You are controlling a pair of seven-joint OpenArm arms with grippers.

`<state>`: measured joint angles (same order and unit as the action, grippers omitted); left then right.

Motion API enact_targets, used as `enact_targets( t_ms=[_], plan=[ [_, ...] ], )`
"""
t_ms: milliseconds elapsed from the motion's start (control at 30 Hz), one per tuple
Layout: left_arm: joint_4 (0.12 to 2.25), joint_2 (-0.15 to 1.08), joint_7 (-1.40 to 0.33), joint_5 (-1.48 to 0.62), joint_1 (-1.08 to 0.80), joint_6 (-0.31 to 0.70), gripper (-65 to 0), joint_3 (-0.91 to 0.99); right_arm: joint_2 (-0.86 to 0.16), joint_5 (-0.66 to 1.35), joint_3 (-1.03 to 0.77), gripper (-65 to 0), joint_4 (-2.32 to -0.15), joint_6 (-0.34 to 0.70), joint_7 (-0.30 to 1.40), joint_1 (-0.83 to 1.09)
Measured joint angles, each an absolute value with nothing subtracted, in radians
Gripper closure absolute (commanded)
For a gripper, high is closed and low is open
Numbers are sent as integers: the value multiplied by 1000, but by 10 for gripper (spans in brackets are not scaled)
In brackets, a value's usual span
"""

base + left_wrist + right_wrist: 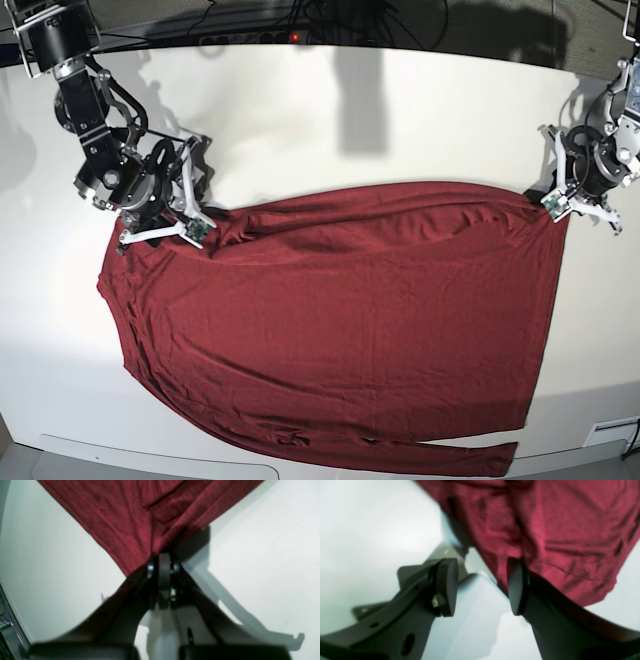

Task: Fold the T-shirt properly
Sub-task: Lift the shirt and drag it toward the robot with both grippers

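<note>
The maroon T-shirt (340,320) lies spread across the white table, with one long sleeve (420,452) along its front edge. My left gripper (556,200), at the base view's right, is shut on the shirt's far right corner; in the left wrist view (163,558) cloth (130,517) bunches into the closed jaws. My right gripper (168,228), at the base view's left, stands at the shirt's far left corner. In the right wrist view (482,587) it is open, and the cloth (557,535) lies past its right finger (517,590), not pinched.
The white table (330,120) is bare behind the shirt. Cables and a power strip with a red light (293,38) run along the back edge. The shirt's sleeve lies close to the table's front edge (150,455).
</note>
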<state>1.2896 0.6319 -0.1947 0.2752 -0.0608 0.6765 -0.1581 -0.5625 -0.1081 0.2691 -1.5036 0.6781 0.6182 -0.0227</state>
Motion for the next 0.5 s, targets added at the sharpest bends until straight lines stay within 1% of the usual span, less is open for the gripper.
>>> enact_targets(
  t_ms=[100, 400, 433, 500],
  plan=[
    [1290, 632, -194, 275, -61, 677, 0, -158, -568, -167, 269, -312, -1466, 671, 568, -33],
    [1290, 632, -195, 274, -61, 677, 0, -158, -558, -165, 269, -312, -1369, 670, 530, -114],
    [1290, 632, -196, 275, -61, 677, 0, -158, -552, -165, 269, -307, -1354, 670, 527, -123],
    [1290, 632, -195, 274, -61, 677, 0, -158, -545, -165, 269, -257, -1334, 670, 527, -134]
  ],
)
